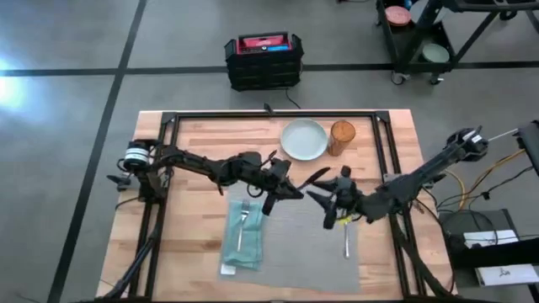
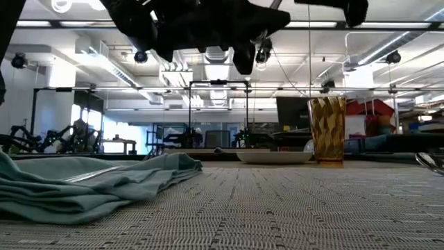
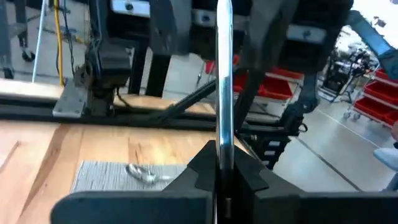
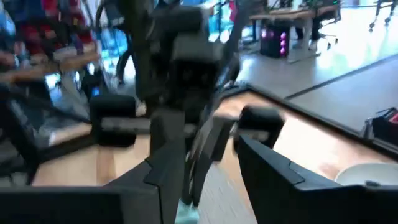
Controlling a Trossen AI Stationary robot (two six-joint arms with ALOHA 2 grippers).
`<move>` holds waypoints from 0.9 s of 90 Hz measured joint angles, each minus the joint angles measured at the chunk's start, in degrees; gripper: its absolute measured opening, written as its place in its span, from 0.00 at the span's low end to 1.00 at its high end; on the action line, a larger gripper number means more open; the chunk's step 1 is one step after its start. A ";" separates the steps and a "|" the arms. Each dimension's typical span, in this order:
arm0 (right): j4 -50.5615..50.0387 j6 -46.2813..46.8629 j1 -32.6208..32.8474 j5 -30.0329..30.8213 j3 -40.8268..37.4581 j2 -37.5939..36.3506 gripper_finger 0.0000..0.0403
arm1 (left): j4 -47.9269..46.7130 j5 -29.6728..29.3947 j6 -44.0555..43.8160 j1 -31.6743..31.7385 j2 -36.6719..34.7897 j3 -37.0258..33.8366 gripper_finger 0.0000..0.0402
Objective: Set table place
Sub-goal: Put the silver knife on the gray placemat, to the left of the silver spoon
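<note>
spoon point(image 2: 431, 161) cut off by edge

Light wooden table point(image 1: 202, 202) under a black metal frame point(image 1: 269, 118). A grey woven placemat point(image 1: 295, 244) lies on its near half, with a pale round plate point(image 1: 304, 139) and an amber glass point(image 1: 342, 137) side by side on bare wood beyond it.

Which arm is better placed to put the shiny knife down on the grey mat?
Probably left. The left gripper is already shut on the knife, above the placemat. The right gripper hangs open and empty beside it.
</note>
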 joint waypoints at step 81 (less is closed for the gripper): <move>17.64 -11.78 -7.27 -11.33 -2.46 4.30 0.02 | 3.82 -4.80 1.43 -0.35 -0.11 -0.66 0.00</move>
